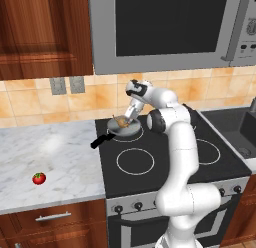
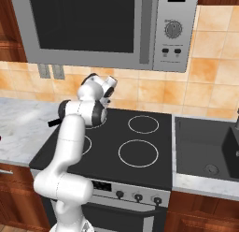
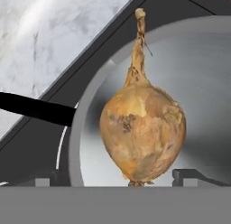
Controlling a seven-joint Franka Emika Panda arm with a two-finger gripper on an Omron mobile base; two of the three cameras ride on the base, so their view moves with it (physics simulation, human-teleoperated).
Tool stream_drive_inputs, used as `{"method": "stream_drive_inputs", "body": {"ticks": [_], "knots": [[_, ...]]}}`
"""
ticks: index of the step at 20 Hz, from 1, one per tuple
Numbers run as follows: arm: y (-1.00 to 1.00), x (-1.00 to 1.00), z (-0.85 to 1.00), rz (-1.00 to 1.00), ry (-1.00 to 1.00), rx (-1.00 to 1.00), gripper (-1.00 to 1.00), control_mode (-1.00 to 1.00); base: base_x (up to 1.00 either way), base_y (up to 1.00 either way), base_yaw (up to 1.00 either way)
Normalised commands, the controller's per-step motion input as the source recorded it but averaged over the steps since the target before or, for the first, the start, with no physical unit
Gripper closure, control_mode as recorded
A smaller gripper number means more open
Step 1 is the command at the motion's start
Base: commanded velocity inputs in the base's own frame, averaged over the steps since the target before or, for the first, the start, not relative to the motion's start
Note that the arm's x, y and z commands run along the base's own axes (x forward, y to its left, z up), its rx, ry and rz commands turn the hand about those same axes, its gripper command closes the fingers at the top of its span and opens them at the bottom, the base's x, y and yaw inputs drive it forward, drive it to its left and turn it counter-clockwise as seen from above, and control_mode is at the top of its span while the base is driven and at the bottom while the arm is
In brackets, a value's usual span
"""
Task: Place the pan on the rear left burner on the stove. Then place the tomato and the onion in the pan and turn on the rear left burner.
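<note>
The tan-brown onion (image 3: 142,135) lies in the shiny grey steel pan (image 1: 123,127) on the rear left burner, directly below the released two-finger gripper (image 1: 129,118). The next target, 1 small red tomato (image 1: 39,178), sits well apart on the white marble counter (image 1: 55,157), to the arm's left-front, with nothing between.

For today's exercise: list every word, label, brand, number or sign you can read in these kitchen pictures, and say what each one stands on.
No text here can be read.
Microwave display strip at its top right: pale marks, too blurred to read.
Microwave dial and the two buttons under it: tiny markings, unreadable.
Stove: four white circle outlines mark the burners; no lettering at its knobs.
Pan, onion, tomato: no labels.
</note>
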Motion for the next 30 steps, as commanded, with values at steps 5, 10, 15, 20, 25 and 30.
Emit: {"method": "stream_drive_inputs", "body": {"ticks": [5, 10, 15, 20, 25, 30], "knots": [[-0.13, -0.19, 0.12, 0.00, 0.00, 0.00, -1.00, -1.00, 0.00, 0.00, 0.00], [-0.12, -0.28, 0.15, 0.00, -0.01, 0.00, -1.00, -1.00, 0.00, 0.00, 0.00], [-0.09, -0.38, 0.15, 0.00, -0.01, 0.00, -1.00, -1.00, 0.00, 0.00, 0.00], [-0.13, -0.51, 0.14, 0.00, -0.04, 0.00, -1.00, -1.00, 0.00, 0.00, 0.00], [-0.14, -0.54, 0.24, 0.00, -0.06, 0.00, -1.00, -1.00, 0.00, 0.00, 0.00], [-0.09, -0.63, 0.25, 0.00, -0.08, 0.00, -1.00, -1.00, 0.00, 0.00, 0.00]]}}
